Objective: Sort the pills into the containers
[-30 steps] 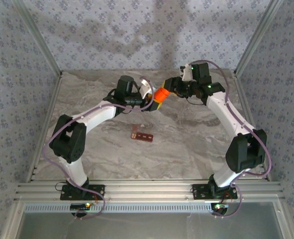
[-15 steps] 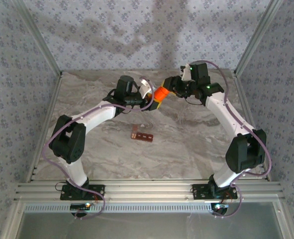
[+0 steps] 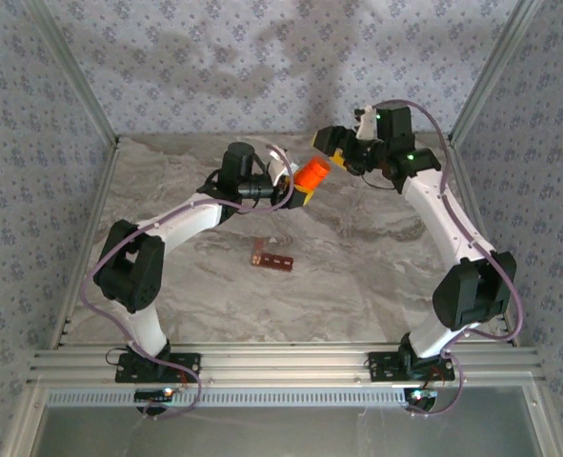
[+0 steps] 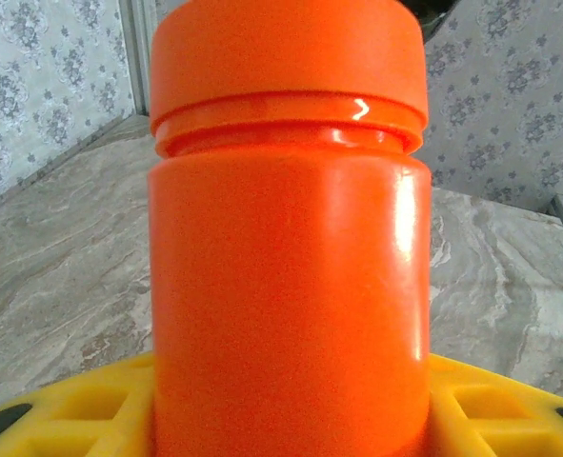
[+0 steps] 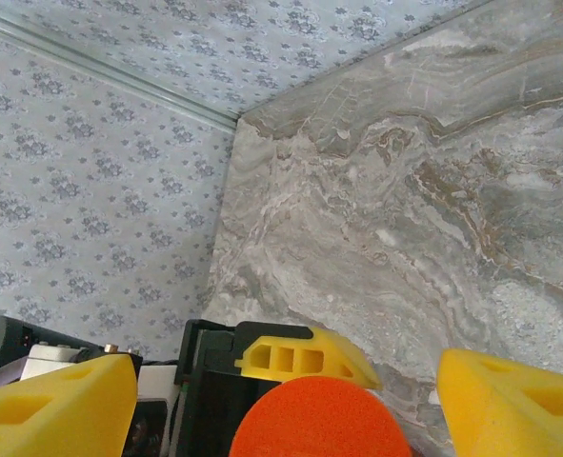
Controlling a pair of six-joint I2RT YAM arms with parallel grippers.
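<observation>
- Two arms are reaching over the far half of the bench (image 3: 357, 276), and their ends are coming near each other above it.
- One of them, the left gripper (image 3: 303, 191), is clamping the orange bottle (image 3: 311, 174) by its lower part and holding it in the air, above the bench surface.
- In the left wrist view the orange bottle (image 4: 286, 286) is rising out from between the yellow fingers (image 4: 510, 409), with its cap on.
- The bottle is tilting, and its capped end is pointing toward the far right corner of the bench.
- The right gripper (image 3: 329, 145) is hanging just beyond that cap, apart from it, near the far edge.
- Its yellow fingers (image 5: 57, 409) are standing wide apart and gripping nothing; the round orange cap (image 5: 319, 424) is showing between them.
- The containers (image 3: 271, 258), a dark red-brown strip, are lying flat near the middle of the bench, a little toward the near edge, well apart from both grippers.
</observation>
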